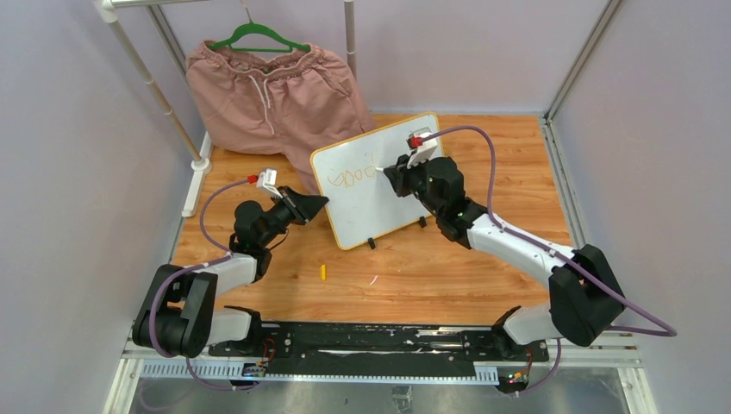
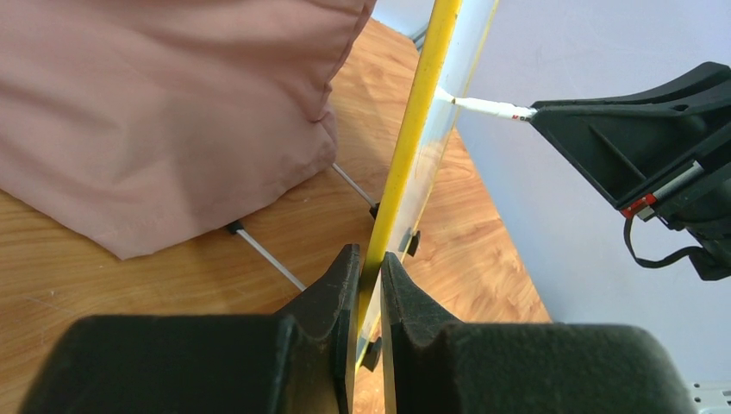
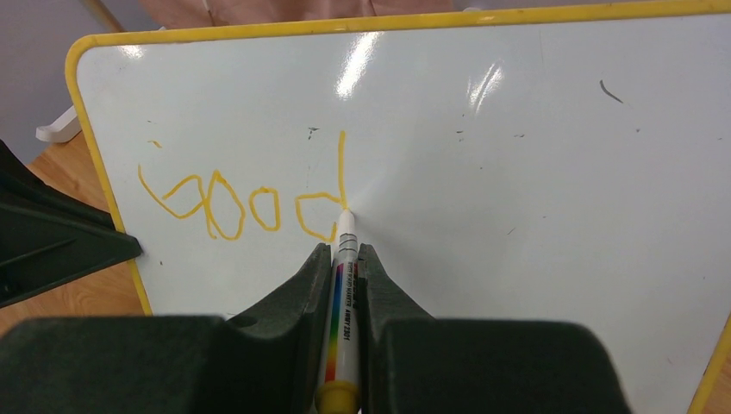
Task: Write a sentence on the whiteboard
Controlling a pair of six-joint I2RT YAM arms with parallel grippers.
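Whiteboard [image 1: 366, 216] propped near the middle of the table [image 1: 483, 285] on two black feet, face turned toward the right arm. Pink shorts [image 1: 267, 95] on a hanger just behind its far left corner. Clamped at the left edge by the left gripper [image 2: 369, 259], fingers closed on the yellow frame, one on each side, steadying it. Right gripper [image 3: 345, 254] closed on a marker [image 3: 342, 302], tip touching the face at the foot of the last upright stroke.

Writing all but finished: reads "good" in orange on the upper left part of the face, with nothing after it and wide bare white to the right and below. A few small dark specks elsewhere on the face, not part of the writing. Small yellow piece [image 1: 323, 272] on the table just near of the feet, apart from both arms; possibly the marker's cap, too small to tell.

Step in hand, by judgement: closing off the d, the only word about done, hardly any writing left to do.

Next: lift the tip clear, then draw the right arm away from the board as the left gripper lets go of the frame. Writing calls for light, even pressure, given a support of only two feet and one clamp, with a risk of tipping back or sliding under a hard push. Calls also for a firm left hold on the frame during every stroke.
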